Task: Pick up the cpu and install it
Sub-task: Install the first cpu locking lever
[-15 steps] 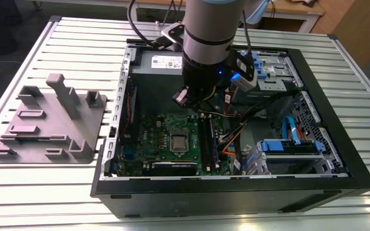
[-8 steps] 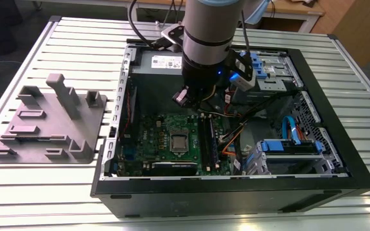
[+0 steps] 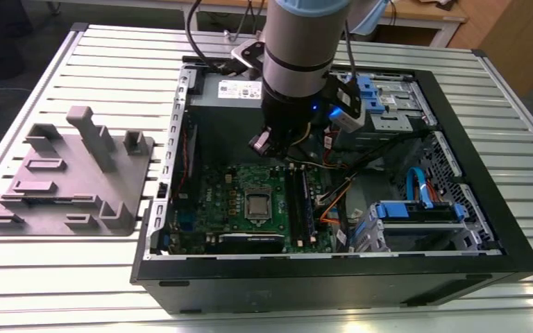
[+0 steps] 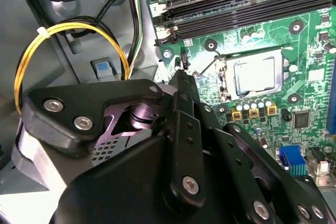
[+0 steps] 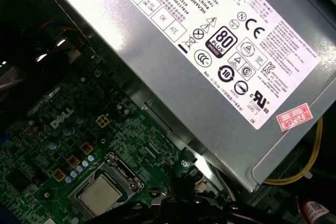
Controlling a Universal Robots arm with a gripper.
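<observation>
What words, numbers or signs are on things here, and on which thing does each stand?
Label on the power supply: lines of print, round approval signs.
Red sticker at the label's corner: a number.
Logo on the motherboard: white letters.
Part marks on the motherboard: too small to read.

In the second wrist view the gripper [image 4: 182,80] hides part of the motherboard [image 4: 239,38].

Arm [image 3: 296,41] hangs approx vert., wrist down, gripper [image 4: 181,76] closed tip-to-tip, nothing in it.
</observation>
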